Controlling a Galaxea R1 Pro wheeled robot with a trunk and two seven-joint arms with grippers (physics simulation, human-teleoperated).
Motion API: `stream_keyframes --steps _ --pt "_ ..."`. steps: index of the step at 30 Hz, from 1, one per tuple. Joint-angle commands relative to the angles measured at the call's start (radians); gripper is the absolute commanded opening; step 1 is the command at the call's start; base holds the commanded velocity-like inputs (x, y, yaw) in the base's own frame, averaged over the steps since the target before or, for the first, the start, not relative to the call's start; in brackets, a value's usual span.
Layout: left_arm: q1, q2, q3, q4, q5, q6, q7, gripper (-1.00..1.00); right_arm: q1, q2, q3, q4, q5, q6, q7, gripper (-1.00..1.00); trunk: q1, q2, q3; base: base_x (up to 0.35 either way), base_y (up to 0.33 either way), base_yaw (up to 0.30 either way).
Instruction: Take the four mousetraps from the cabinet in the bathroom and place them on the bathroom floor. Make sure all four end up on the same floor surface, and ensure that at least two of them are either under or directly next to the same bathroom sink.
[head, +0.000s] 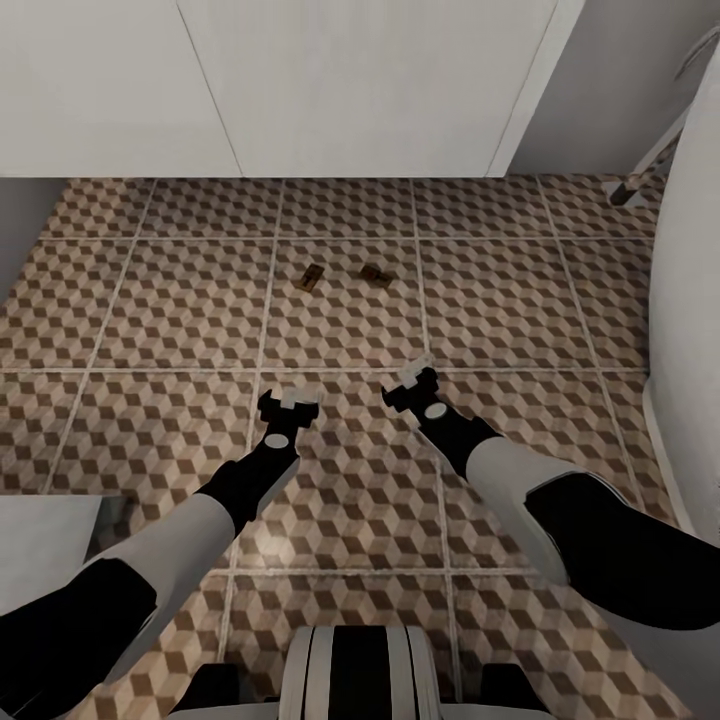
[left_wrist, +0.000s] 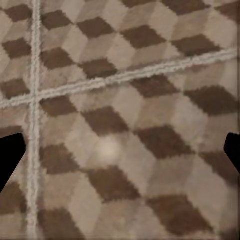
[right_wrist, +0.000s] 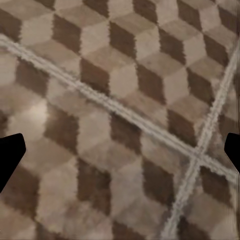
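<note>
Open bathroom floor lies ahead of both arms, broken only by two mousetraps lying near each other at the far middle. The white vanity front walls off the far side, and a white curved fixture closes the right

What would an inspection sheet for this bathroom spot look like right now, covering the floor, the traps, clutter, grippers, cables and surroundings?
Surface: tiled floor with a brown-and-beige cube pattern and pale grout lines.
Job's things: two mousetraps lie on one tile before the white vanity, the left trap and the right trap, apart from each other.
Clutter: nothing seen.
Grippers: left gripper and right gripper hang over bare tile, both open and empty; the wrist views show fingertips wide apart.
Cables: nothing seen.
Surroundings: a white rounded fixture on the right, a small dark-tipped object by the wall, too small to identify.
</note>
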Motion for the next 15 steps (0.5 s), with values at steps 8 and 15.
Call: stream_keyframes --steps 8,15 --pt "0.041 0.000 -0.008 0.000 0.010 -0.002 0.007 1.00 0.027 0.000 0.000 0.030 0.010 -0.048 -0.006 1.00 -0.004 0.002 0.031 0.000 0.000 0.000" --pt "0.095 0.002 -0.008 0.001 0.010 -0.007 0.005 1.00 0.078 0.000 0.000 0.032 0.010 -0.070 -0.006 1.00 -0.007 0.003 0.058 0.000 0.000 0.000"
